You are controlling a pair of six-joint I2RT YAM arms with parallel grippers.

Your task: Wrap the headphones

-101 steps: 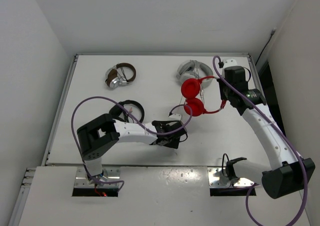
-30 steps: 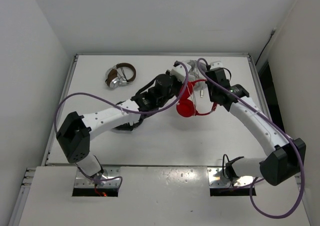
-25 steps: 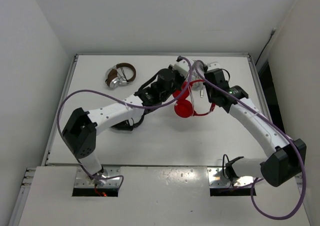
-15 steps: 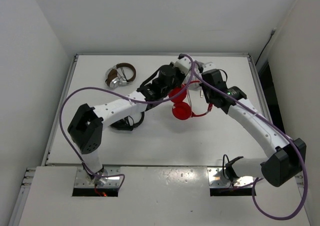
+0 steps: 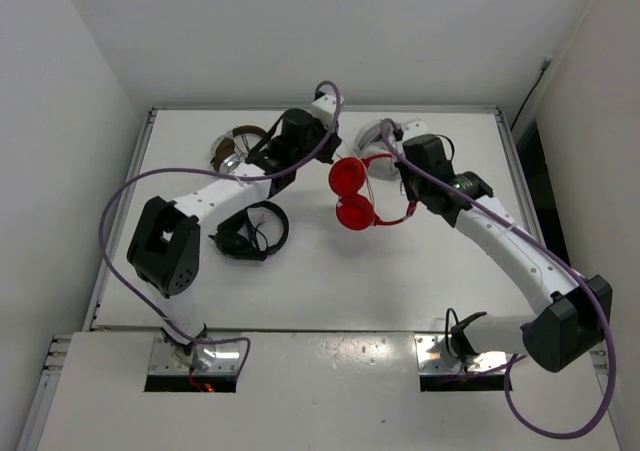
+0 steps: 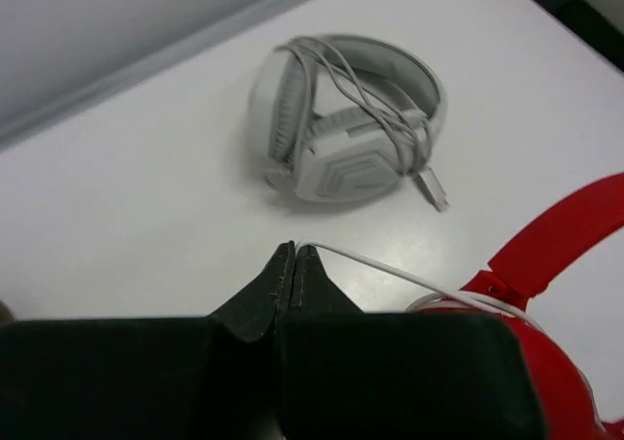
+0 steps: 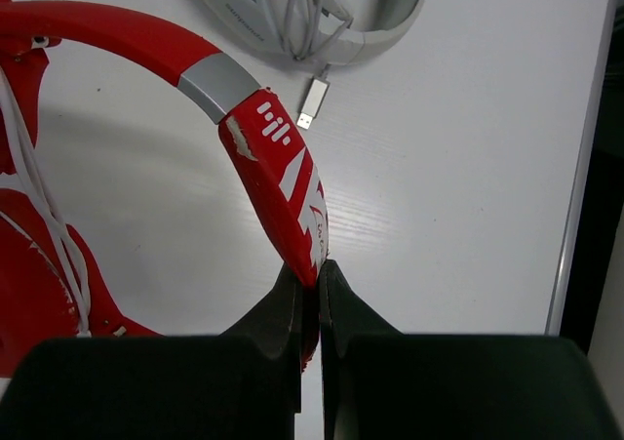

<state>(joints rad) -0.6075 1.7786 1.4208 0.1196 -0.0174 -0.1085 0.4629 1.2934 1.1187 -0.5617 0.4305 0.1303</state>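
White table (image 5: 330, 271): right gripper (image 7: 310, 276) clamps the headphones (image 5: 350, 193) by the headband (image 7: 283, 181) between its jaws, left gripper (image 6: 293, 261) pinches the cable (image 6: 375, 265) at its tips; a tug could likely slip it free.

On my right wrist feed, the bright red plastic over-ear headphones (image 7: 283, 191) look glossy. The headband's white print is chipped, and a silver metal-looking band (image 7: 219, 87) sits upper left. Their thin white cable (image 6: 370, 267) is smooth. The white-grey plastic headphones (image 6: 341, 157) read matt, and the white table (image 7: 448, 186) shows faint grain.
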